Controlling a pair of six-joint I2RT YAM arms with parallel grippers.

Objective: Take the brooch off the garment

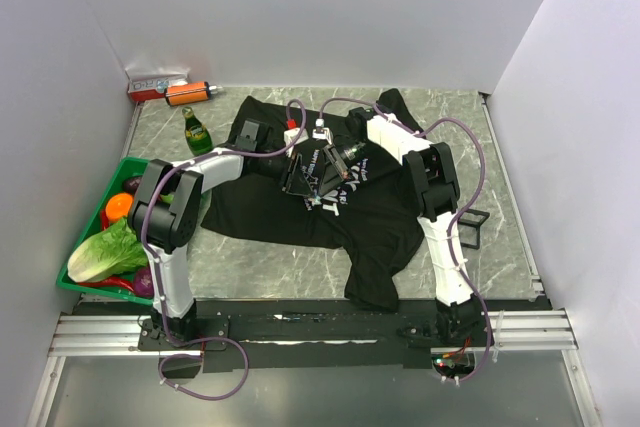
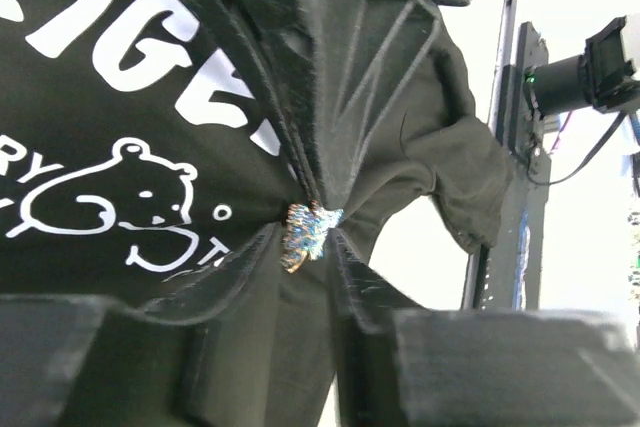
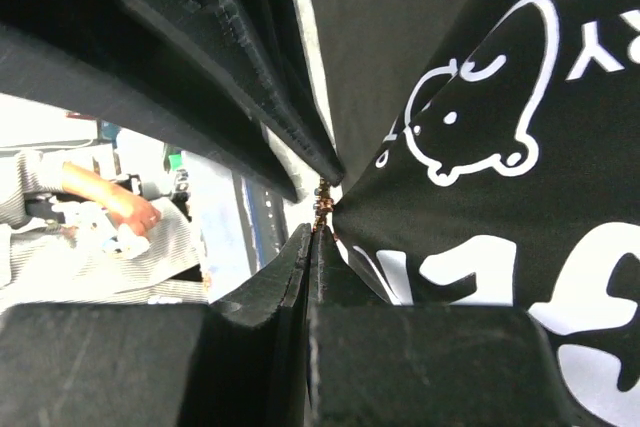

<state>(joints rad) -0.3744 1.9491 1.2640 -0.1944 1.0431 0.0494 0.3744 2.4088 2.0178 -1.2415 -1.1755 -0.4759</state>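
The garment (image 1: 300, 212), a black T-shirt with white lettering, lies spread on the marble table, and its chest is pulled up between the two arms. The brooch (image 2: 309, 227), small and iridescent, sits where the taut folds meet. My left gripper (image 2: 308, 239) has the brooch between its parted fingertips, not gripping it, with black cloth (image 2: 290, 347) filling the gap behind. The right gripper (image 3: 320, 230) is shut, the brooch's beaded edge (image 3: 321, 202) sticking out of its tips. From above, the left gripper (image 1: 310, 179) and right gripper (image 1: 331, 161) meet tip to tip, and the brooch shows as a small bright, bluish spot there.
A green crate (image 1: 82, 289) of vegetables stands at the left edge. A green bottle (image 1: 196, 132), an orange object (image 1: 187, 93) and a red-and-white box (image 1: 155, 84) are at the back left. A small black stand (image 1: 472, 228) sits at the right. White walls enclose the table.
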